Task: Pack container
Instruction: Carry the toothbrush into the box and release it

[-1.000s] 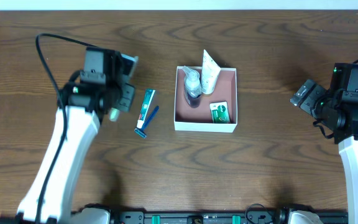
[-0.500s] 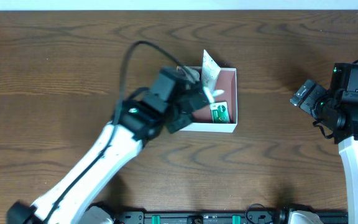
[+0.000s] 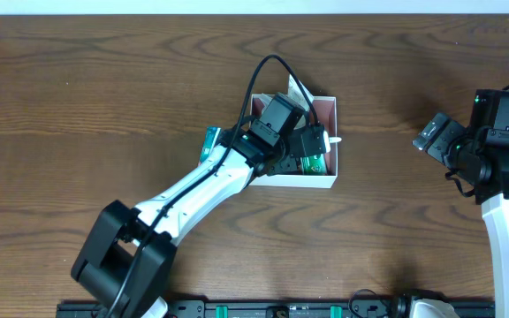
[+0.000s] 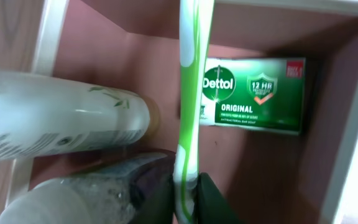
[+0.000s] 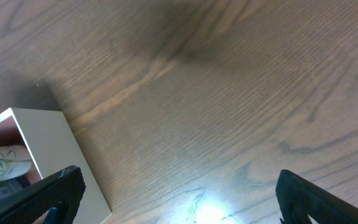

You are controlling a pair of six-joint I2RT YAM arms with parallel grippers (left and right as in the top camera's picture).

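left wrist: claw starting to open on a toothbrush over the box

closest to the lens, the left claw (image 4: 185,194) is just starting to open on a green-and-white toothbrush (image 4: 191,81), which runs straight away from the fingers over the container (image 4: 348,124). just left of the fingers lies a clear, dark-tinted bottle (image 4: 92,190), and beyond it a white bottle with a leaf print (image 4: 61,121) rests on its side against the left wall. further in, a green dettol soap box (image 4: 257,93) lies flat on the dull pinkish-brown floor, under the brush. the walls and rim are white.

in the right wrist view the right claw (image 5: 188,190) is spread wide above bare tabletop (image 5: 229,93), with one white corner of the container at the left edge.

from overhead the container sits near the middle of the tabletop, the left arm over it, and a white tube (image 3: 297,88) leans out over its far wall.
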